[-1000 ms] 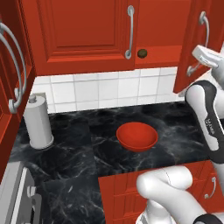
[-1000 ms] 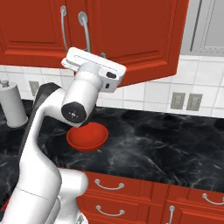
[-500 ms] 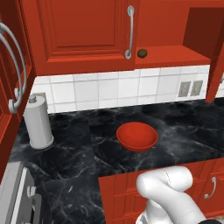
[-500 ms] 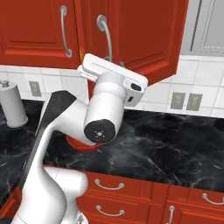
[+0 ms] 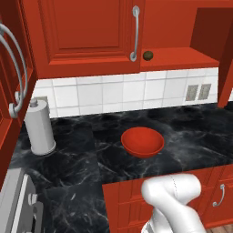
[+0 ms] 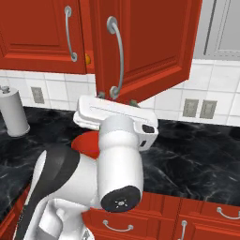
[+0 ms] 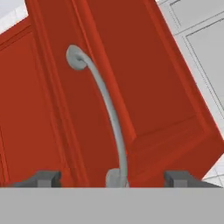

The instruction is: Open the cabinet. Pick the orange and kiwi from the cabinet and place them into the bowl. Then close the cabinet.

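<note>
Your two-finger gripper (image 7: 112, 177) has its dark tips spread wide on either side of the lower end of the slim curved silver bar handle (image 7: 105, 109), clamped on nothing. The right door (image 6: 150, 42) of the red wooden wall cabinet (image 5: 86, 32) stands swung out, which leaves the shelf reachable. On that shelf you can see the small oval dark kiwi (image 5: 148, 55) near the closed left door's edge, and a sliver of the bright orange (image 6: 87, 59) shows in the door gap. The shallow glossy red bowl (image 5: 142, 141) waits on the black marble counter (image 5: 191, 132) directly below, a short drop for each fruit.
</note>
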Available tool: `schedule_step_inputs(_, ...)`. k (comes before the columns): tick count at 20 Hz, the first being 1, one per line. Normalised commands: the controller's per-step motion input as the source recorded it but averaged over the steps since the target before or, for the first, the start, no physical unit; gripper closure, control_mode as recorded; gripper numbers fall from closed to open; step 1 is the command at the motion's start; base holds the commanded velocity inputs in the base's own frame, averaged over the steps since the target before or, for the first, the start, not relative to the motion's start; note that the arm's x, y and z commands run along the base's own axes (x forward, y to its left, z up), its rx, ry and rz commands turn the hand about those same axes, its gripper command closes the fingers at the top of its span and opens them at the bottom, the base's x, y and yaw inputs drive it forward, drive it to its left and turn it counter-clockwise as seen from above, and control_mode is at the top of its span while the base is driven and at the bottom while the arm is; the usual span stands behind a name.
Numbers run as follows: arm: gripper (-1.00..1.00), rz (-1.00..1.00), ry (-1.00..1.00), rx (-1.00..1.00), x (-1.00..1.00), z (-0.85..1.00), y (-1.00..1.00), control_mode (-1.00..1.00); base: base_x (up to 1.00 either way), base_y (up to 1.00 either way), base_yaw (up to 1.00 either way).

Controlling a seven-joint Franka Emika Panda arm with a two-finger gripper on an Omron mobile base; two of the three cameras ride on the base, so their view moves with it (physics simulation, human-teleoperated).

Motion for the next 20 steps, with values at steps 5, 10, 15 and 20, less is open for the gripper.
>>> schedule_step_inputs(5,-1.0,0.04,0.0,-0.23,-0.84,-0.47,0.78,-1.0,0.0,0.0,0.0)
schedule_step_inputs(10,-1.0,0.0,0.06,-0.37,-0.29,-0.48,1.0,-1.0,0.0,0.0,0.0)
schedule_step_inputs(15,-1.0,-0.09,-0.07,-0.32,0.05,-0.05,1.0,-1.0,0.0,0.0,0.0)
schedule_step_inputs(20,-1.0,-0.42,-0.31,-0.21,0.44,0.0,0.78,-1.0,0.0,0.0,0.0)
